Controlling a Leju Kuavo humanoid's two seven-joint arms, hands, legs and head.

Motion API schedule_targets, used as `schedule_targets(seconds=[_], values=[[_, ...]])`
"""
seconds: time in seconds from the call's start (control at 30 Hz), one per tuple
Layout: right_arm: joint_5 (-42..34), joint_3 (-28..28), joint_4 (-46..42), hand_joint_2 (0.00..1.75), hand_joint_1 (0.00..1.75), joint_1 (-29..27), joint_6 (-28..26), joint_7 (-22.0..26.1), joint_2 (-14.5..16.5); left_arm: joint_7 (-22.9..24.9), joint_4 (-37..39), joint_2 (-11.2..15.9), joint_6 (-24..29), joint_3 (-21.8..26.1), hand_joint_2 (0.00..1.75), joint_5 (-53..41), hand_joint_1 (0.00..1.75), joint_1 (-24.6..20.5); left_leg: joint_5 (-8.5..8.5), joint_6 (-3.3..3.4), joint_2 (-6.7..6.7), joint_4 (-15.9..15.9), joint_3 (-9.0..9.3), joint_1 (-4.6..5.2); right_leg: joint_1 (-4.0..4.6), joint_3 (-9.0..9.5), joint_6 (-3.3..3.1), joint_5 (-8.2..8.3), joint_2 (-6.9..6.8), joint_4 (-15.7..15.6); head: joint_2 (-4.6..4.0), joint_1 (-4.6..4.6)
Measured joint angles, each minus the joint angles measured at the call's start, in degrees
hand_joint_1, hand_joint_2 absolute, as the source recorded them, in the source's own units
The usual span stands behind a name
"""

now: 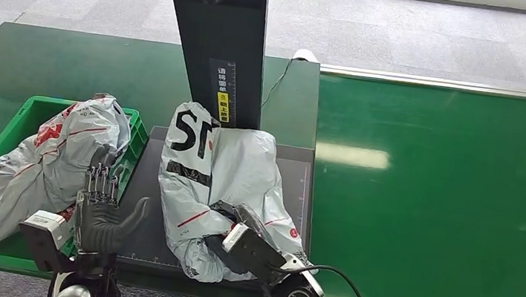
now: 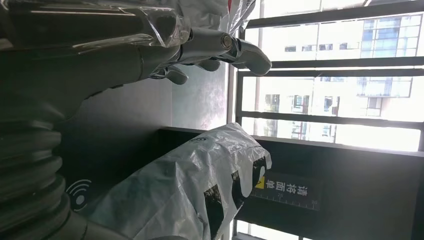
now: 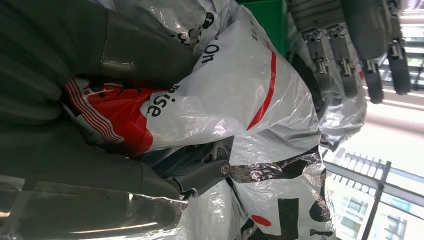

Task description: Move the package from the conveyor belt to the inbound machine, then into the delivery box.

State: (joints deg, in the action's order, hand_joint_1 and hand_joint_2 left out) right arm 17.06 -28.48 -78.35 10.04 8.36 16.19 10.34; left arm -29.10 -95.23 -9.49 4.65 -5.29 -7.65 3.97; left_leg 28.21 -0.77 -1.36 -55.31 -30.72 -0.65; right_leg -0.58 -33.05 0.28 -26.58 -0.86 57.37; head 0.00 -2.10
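Observation:
The package (image 1: 222, 181), a grey-white plastic mailer with black letters and red marks, lies on the dark platform (image 1: 143, 206) of the inbound machine, its far end against the machine's black post (image 1: 220, 39). My right hand (image 1: 238, 239) grips its near end; in the right wrist view the thumb and fingers (image 3: 200, 175) clasp the crinkled bag (image 3: 240, 90). My left hand (image 1: 100, 208) stands upright and open, fingers apart, between the platform and the green delivery box (image 1: 33, 104), holding nothing. In the left wrist view its fingers (image 2: 215, 47) hover apart from the package (image 2: 200, 185).
Another grey mailer (image 1: 49, 161) lies in the green box at the left. The green conveyor belt (image 1: 448, 199) runs along the right of the machine. A cable (image 1: 349, 285) trails from my right wrist. The post carries a yellow-marked label (image 2: 285, 192).

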Motion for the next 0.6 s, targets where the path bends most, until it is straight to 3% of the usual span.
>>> schedule_targets(seconds=[0.23, 0.37, 0.5, 0.6], values=[[8.6, -5.7, 6.0, 1.75, 1.75, 2.6, 2.8, -2.2, 0.2, -0.8, 0.0, 0.0, 6.6, -0.4, 1.75, -5.0, 0.0, -0.1, 0.0, 0.0, 0.0, 0.0, 0.01, -0.01, 0.01, 0.0, 0.0, 0.0, 0.0, 0.0, 0.0, -0.01], [14.3, -9.1, 10.8, 1.75, 0.0, 4.2, -1.0, -6.3, 0.7, -0.8, -0.3, 0.0, 7.9, -0.6, 1.75, -5.6, 0.0, 0.5, 0.0, 0.0, 0.0, 0.0, 0.02, -0.01, 0.01, 0.01, 0.0, 0.0, 0.0, 0.0, 0.0, 0.0], [22.5, -11.5, 15.0, 1.75, 0.0, 7.0, -2.8, -13.0, 1.5, -0.6, -0.7, -0.1, 8.3, -0.4, 1.75, -5.8, 0.0, 0.7, 0.01, 0.0, 0.0, 0.0, 0.18, 0.0, 0.0, 0.16, -0.01, -0.02, 0.0, 0.0, 0.0, 0.0], [27.0, -12.8, 18.7, 1.75, 0.0, 9.1, -2.1, -11.5, 2.0, -0.6, -0.7, -0.1, 8.2, -0.1, 1.75, -5.7, 0.0, 0.6, 0.06, -0.03, -0.02, 0.0, 0.46, 0.0, -0.01, 0.43, -0.01, -0.05, 0.01, 0.0, 0.0, 0.0]])
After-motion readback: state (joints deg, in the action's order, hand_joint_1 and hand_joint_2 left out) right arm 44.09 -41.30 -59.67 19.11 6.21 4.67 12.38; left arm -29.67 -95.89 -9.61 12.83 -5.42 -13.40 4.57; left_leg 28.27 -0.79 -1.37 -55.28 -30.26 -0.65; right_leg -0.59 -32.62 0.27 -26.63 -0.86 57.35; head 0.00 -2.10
